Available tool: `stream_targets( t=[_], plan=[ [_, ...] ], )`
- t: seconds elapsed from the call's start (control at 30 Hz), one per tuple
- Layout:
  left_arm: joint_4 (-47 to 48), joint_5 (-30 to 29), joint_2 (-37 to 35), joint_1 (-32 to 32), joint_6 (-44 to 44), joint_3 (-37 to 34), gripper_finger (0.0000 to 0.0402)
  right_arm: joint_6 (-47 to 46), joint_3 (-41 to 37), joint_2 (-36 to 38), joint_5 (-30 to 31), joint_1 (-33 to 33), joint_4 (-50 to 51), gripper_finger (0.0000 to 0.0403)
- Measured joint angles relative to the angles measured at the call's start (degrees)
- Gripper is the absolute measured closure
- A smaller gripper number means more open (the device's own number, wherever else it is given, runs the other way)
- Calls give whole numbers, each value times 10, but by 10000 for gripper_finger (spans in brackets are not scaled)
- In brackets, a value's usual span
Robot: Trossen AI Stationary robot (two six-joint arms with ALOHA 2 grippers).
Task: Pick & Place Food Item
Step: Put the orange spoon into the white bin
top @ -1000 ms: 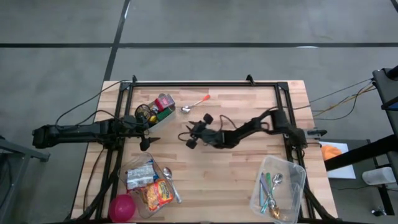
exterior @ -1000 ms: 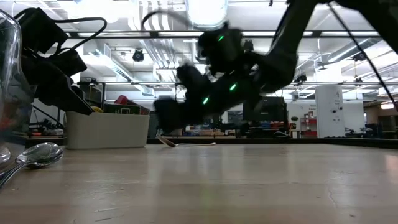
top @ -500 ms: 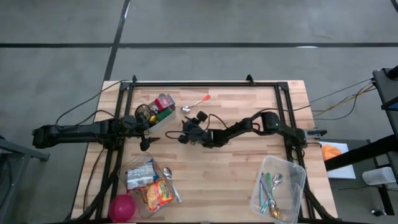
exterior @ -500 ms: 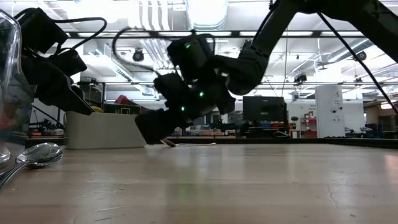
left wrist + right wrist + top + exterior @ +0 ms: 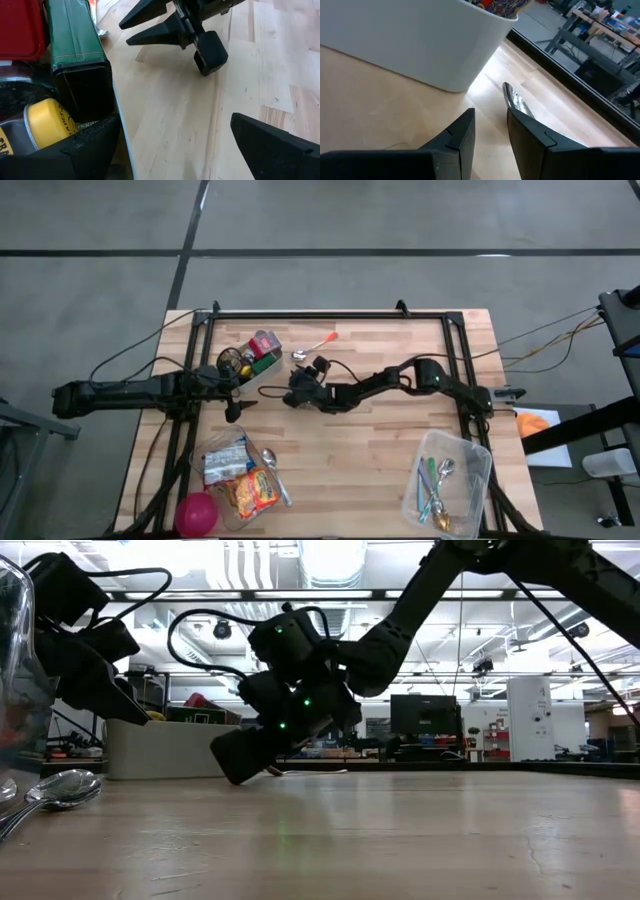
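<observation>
The right gripper (image 5: 293, 392) has swung across the table (image 5: 400, 450) toward the white bin (image 5: 252, 364) — fingers part-open, holding nothing. Food items sit in that bin. The left gripper (image 5: 236, 394) waits beside it, spread wide — no pick made yet.

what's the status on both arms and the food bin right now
Right gripper low by the white food bin, fingers slightly apart, empty. Left gripper open, waiting beside the bin. Spoon on the table just past the right gripper.
</observation>
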State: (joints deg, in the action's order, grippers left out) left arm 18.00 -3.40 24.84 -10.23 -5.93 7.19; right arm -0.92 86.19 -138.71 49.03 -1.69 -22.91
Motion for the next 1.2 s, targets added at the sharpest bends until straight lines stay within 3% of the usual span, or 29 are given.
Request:
stream_targets(
  t=[0.2,0.6,0.83,1.13,1.2],
  plan=[
    [0,0,0,0,0,0,18,3,0,0,-60,-21,1,294],
    [0,0,0,0,0,0,18,-57,-1,-7,-98,-61,2,294],
    [0,0,0,0,0,0,18,-42,46,-42,-100,-66,8,296],
    [0,0,0,0,0,0,18,-60,86,-60,-95,-66,52,386],
    [0,0,0,0,0,0,18,-60,85,-60,-94,-66,54,389]
  ],
)
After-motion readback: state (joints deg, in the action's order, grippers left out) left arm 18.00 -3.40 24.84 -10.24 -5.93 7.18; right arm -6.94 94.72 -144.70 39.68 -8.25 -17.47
